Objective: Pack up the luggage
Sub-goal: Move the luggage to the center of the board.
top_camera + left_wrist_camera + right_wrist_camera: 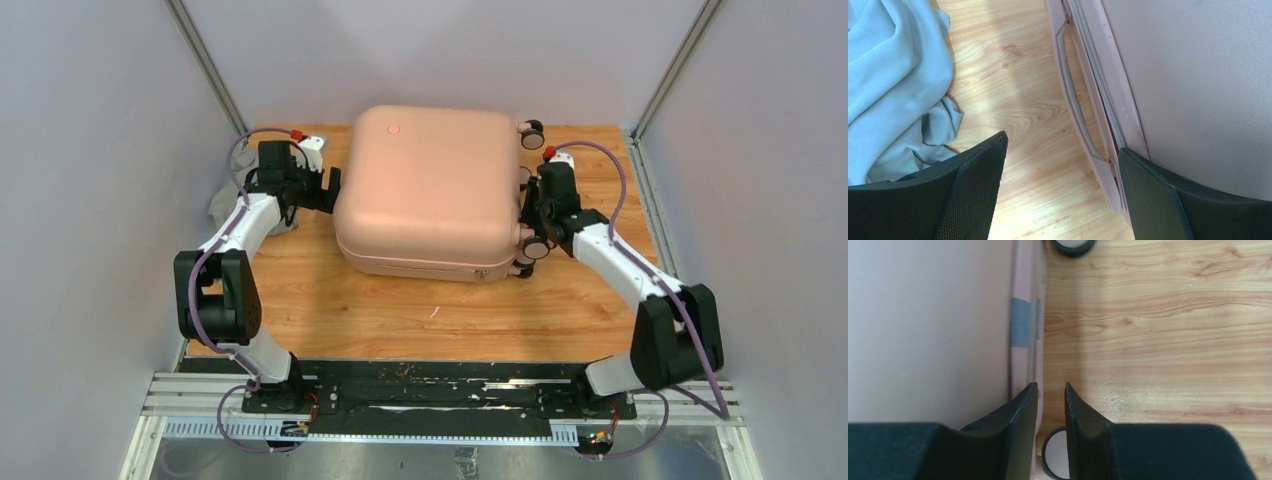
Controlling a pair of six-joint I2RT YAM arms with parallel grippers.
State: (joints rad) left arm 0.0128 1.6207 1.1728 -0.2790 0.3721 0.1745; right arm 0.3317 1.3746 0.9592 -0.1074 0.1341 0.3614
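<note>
Black fingers (973, 195) fill the bottom of the left wrist view, standing wide apart: the left gripper (1062, 142) is spread and clamps nothing. One finger hangs over the wooden table (1013, 75). The other sits over the top shell of the pink suitcase (1198, 90), right at its edge. Between them runs the suitcase's side, with a flat handle (1073, 100) lying against it and the zip (1098, 85) closed along the seam. A crumpled pale blue cloth (893, 75) lies on the table just beside that gripper, apart from the suitcase.

From above, the suitcase lies flat and closed on the far middle of the table. It has a small round dot (393, 129) near its far edge, and black wheels (532, 134) stick out on its right side. The left arm (245, 225) reaches to its left side, and the right arm (620, 260) reaches to its right side, between the wheels.

The right gripper (1050, 385) has its fingers close together, with only a slim gap showing bare wood, and nothing is caught in it. Its inner finger lies along the suitcase's rim, near a grey patch (1021, 322) on the seam. One wheel shows past the tips, another under the fingers.
</note>
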